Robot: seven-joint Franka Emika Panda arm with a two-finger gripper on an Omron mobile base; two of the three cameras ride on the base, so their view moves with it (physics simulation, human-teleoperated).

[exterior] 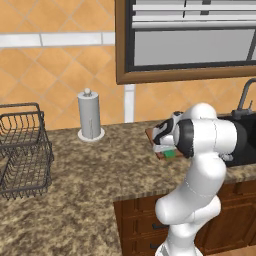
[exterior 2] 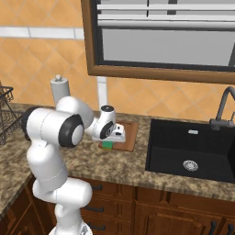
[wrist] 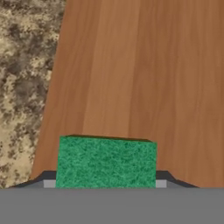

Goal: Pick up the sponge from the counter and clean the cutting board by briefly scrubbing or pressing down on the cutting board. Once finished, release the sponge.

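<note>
My gripper (wrist: 106, 183) is clamped on the sponge (wrist: 106, 162), one dark finger tip at each short end of the green block, and the green face looks straight back at me in the hand view. The sponge sits over the cutting board (wrist: 144, 83), low at six o'clock in that view, with the reddish wood grain running away toward twelve; whether it presses on the wood or hovers just above, I cannot tell. The speckled bench (wrist: 24, 74) shows from nine to eleven o'clock, beside the board's long edge. From the right base view my hand hangs over the board's near left corner, a sliver of green sponge (exterior 2: 107, 145) peeking out beneath it, the board (exterior 2: 128, 135) lying flat on the bench (exterior 2: 114, 165). The black sink (exterior 2: 193, 147) is at three o'clock from the board, close by. From the left base view the sponge (exterior: 170, 154) peeks out under my wrist, a paper towel holder (exterior: 90, 116) stands at nine o'clock, and a wire basket (exterior: 22, 150) sits further out the same way.
</note>
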